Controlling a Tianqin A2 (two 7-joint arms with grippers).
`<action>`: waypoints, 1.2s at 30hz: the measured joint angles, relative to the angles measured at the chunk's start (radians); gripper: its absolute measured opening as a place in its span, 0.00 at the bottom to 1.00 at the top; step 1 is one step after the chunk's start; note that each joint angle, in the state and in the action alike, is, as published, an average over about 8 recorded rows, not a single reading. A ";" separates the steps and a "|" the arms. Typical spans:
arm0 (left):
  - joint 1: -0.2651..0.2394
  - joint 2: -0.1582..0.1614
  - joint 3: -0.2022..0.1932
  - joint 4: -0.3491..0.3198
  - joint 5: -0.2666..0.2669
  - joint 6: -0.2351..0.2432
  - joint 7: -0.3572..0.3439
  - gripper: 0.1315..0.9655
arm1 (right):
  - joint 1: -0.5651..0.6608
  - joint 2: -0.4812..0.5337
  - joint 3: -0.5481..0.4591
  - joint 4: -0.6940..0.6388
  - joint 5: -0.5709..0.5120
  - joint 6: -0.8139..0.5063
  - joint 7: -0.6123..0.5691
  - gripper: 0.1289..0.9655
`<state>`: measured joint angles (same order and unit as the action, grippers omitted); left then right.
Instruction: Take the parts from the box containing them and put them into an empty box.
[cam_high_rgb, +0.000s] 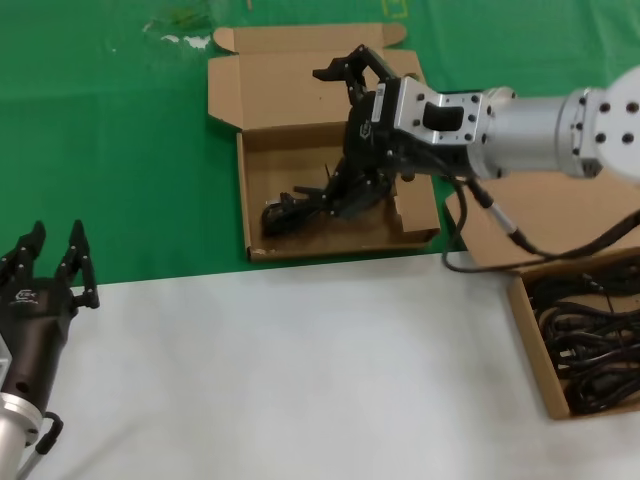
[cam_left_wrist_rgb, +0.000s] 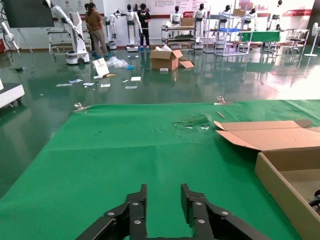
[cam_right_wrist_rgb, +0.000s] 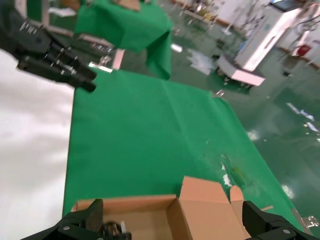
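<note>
The parts (cam_high_rgb: 590, 335), a heap of black cords, are lying in the box containing them (cam_high_rgb: 530, 330) at the right edge of the white table (cam_high_rgb: 300, 370). One coiled cord (cam_high_rgb: 300, 208) is lying in the receiving box (cam_high_rgb: 262, 140), which is sitting open on the green cloth (cam_high_rgb: 110, 130) with its lid folded back. The right gripper (cam_high_rgb: 350, 130) is reaching over that box, its fingers spread wide apart, one fingertip (cam_high_rgb: 325, 74) up over the lid and the other down by the cord; I cannot tell whether it is touching the cord. The left gripper (cam_high_rgb: 50, 262) is waiting at the near left corner of the table, its fingers slightly parted and holding nothing.
</note>
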<state>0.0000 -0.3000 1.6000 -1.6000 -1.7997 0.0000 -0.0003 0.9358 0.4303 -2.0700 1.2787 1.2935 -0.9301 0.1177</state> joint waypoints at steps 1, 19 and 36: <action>0.000 0.000 0.000 0.000 0.000 0.000 0.000 0.15 | -0.013 -0.002 0.007 0.005 0.007 0.013 -0.002 0.97; 0.000 0.000 0.000 0.000 0.000 0.000 0.000 0.57 | -0.268 -0.037 0.135 0.092 0.145 0.266 -0.034 1.00; 0.000 0.000 0.000 0.000 0.000 0.000 0.000 0.91 | -0.510 -0.071 0.256 0.175 0.276 0.507 -0.064 1.00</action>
<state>0.0000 -0.3000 1.6000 -1.6000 -1.7999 0.0000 0.0001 0.4259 0.3593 -1.8140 1.4538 1.5694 -0.4235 0.0535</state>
